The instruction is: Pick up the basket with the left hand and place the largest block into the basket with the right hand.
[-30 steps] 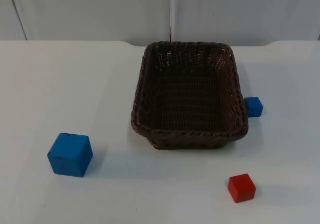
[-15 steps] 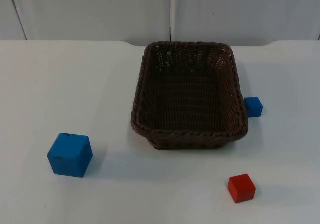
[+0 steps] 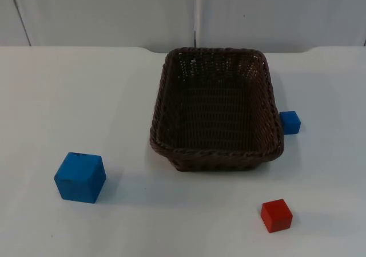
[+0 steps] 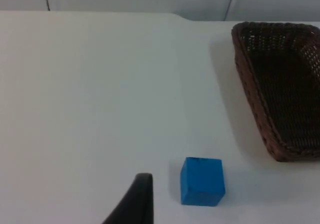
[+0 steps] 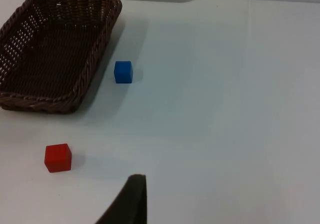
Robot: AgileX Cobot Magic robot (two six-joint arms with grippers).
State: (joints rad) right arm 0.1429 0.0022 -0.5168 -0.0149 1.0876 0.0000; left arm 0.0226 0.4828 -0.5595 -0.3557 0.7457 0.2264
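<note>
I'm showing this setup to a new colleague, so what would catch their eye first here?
First the dark brown wicker basket, sitting empty on the white table near the far wall. Then the large blue block alone at the near left, with a small red block at the near right and a small blue block by the basket's right side.

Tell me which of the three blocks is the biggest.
The big blue block, alone on the table left of the basket. The small blue block beside the basket's right side and the red block are clearly smaller.
</note>
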